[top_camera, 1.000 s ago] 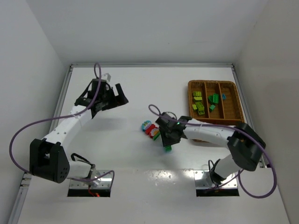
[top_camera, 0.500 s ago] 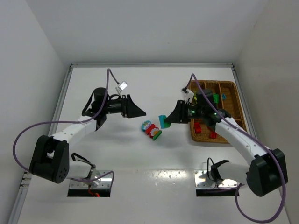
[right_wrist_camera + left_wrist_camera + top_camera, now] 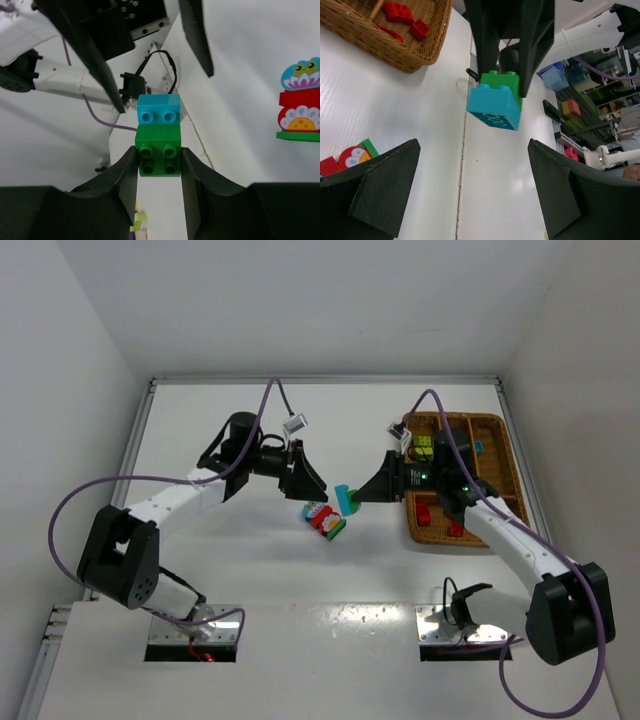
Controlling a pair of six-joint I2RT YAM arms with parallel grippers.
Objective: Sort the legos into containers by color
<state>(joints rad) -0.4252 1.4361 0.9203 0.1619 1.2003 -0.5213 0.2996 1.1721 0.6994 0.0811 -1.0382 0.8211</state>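
- Printed stack [image 3: 322,518] lies on the white tabletop [image 3: 230,570], closest to the arm bases. It is made of green, red and light-blue pieces with cartoon pictures: a flower and a small face. No letters can be made out.
- Right hand [image 3: 158,159] is clenched on a dark green brick [image 3: 157,152], one finger on each side. A teal brick [image 3: 158,111] is studded onto it. The pair is held off the tabletop, between the two hands.
- In the left wrist view the teal brick's side carries a white wavy line.
- Left hand [image 3: 472,147] is released, its fingers spread wide. It faces the held pair and is not touching it.
- Wicker tray [image 3: 470,417] sits behind the right hand. Red bricks [image 3: 423,512] lie at its near end.
- Farther back, lime-green bricks [image 3: 423,446] lie in the compartment nearest the hands. A small blue piece [image 3: 478,447] lies in a compartment farther right.
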